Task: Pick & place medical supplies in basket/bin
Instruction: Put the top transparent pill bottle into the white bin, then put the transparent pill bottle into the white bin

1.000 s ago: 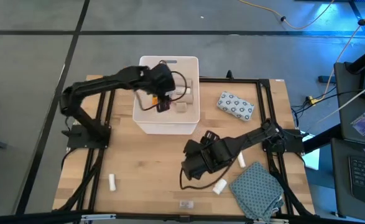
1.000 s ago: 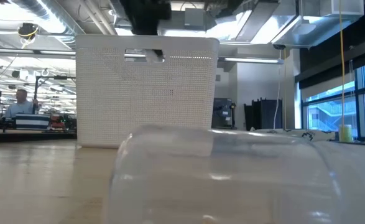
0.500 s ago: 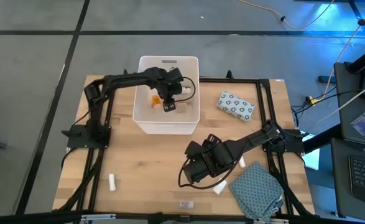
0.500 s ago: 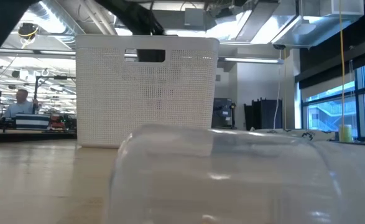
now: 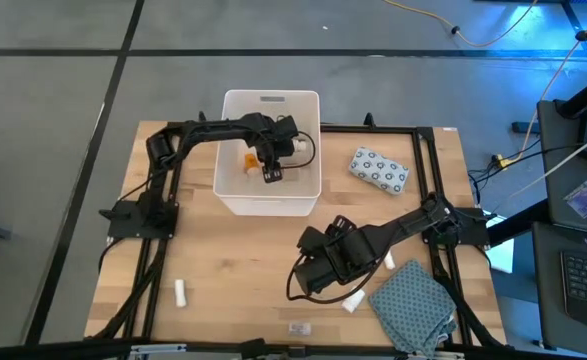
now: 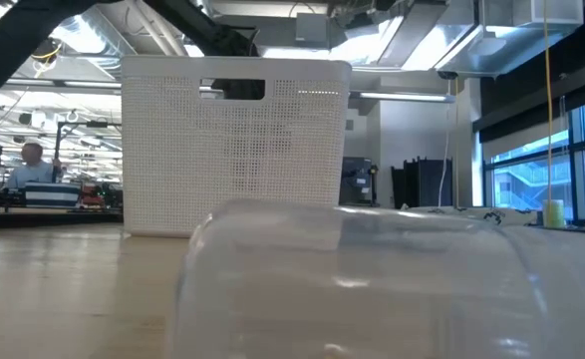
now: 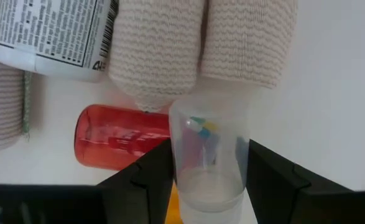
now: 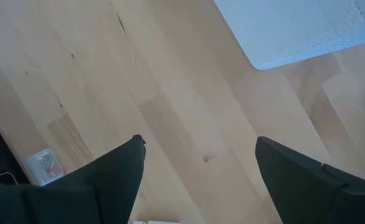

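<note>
Now, left to right across the table:
Loose tube: we see a white tube (image 5: 181,292) lying near the front left, not yet collected.
Left gripper: our left gripper (image 5: 271,166) has dropped from above the tub to deep inside the white tub (image 5: 235,196). Its fingers pinch a clear vial (image 7: 208,163) just above the red bottle (image 7: 117,137) and beige bandage rolls (image 7: 201,43).
Meaning: we judge the vial is at the drop point; only release is left.
Right gripper: our right gripper (image 5: 305,277) has barely shifted, hovering over bare wood with fingers spread and empty.
Dotted pack: still on the table (image 5: 380,170), right of the tub.
</note>
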Controlling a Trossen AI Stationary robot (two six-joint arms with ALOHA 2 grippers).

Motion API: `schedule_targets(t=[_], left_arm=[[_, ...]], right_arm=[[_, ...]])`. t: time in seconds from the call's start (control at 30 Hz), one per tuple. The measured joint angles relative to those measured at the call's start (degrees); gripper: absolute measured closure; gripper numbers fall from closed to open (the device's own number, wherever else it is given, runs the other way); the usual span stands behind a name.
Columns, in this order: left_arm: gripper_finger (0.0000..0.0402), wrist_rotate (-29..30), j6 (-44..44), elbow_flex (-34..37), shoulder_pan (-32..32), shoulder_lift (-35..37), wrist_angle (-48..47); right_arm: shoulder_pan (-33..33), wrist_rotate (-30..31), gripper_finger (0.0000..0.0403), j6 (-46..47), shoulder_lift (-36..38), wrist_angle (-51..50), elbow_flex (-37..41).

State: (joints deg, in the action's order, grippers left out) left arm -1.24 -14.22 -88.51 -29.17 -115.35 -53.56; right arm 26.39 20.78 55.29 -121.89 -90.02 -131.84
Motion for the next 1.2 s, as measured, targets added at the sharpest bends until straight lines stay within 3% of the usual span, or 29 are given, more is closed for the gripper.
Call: schedule_targets(t=[0.4, 0.73, 1.07, 1.2], left_arm=[[0.0233, 0.38, 5.83, 0.0, 0.17, 0.07, -0.05], [0.023, 0.38, 5.05, 0.0, 0.2, 0.11, -0.18], [0.0151, 0.35, 5.15, 0.0, 0.19, 0.25, -0.97], [0.0142, 0.64, 8.65, 0.0, -0.35, 3.24, -1.25]], right_arm=[[0.0, -0.04, 0.0099, -1.25, 0.0, 0.0, 0.01], [0.02, -0.07, 0.0099, -1.76, 0.0, 0.0, 0.01], [0.02, -0.04, 0.0099, -3.2, 0.0, 0.0, -0.01], [0.02, -0.02, 0.0099, -3.44, 0.0, 0.0, 0.01]])
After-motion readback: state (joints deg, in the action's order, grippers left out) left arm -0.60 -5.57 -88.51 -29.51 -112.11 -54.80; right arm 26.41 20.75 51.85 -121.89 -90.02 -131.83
